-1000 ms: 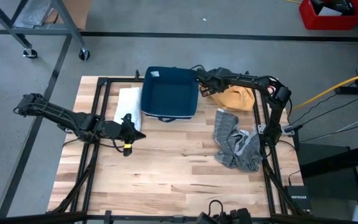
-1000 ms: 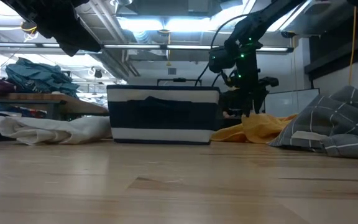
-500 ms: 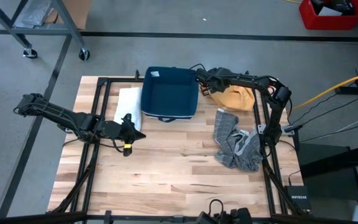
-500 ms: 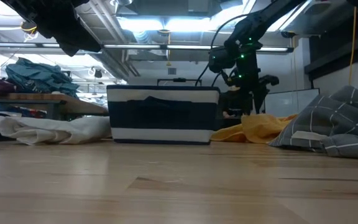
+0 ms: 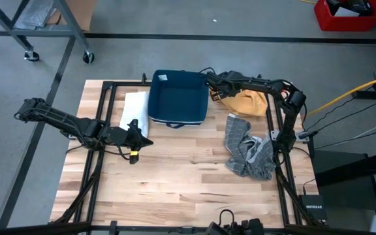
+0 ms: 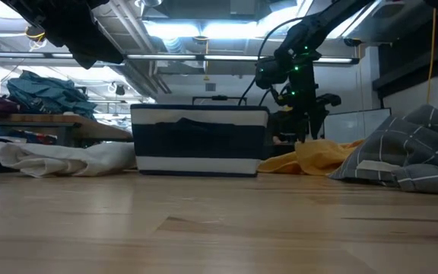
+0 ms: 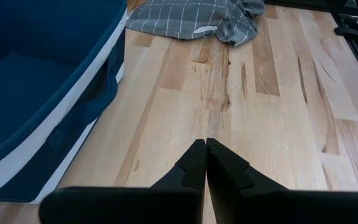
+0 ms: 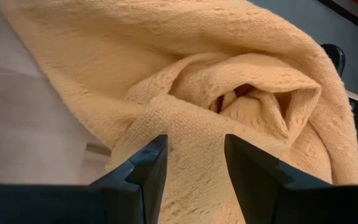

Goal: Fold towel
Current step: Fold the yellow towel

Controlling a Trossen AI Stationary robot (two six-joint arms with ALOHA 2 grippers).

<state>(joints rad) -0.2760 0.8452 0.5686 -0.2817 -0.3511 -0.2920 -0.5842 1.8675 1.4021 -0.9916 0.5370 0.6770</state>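
Risk note: right gripper point(image 5: 215, 93) poised spread at the yellow towel point(image 5: 250, 102), nothing held.
High view: towel bunched at the counter point(image 5: 175, 170) far edge, beside the blue bin point(image 5: 177, 98); left gripper point(image 5: 134, 140) clenched, idle. Low view: towel heaped, no free edge. Right wrist view: fingers point(image 8: 142, 171) straddle a thick fold; I'd likely pinch several layers.

Workshop: concrete floor point(image 5: 240, 59), ceiling ducts point(image 6: 158, 30)
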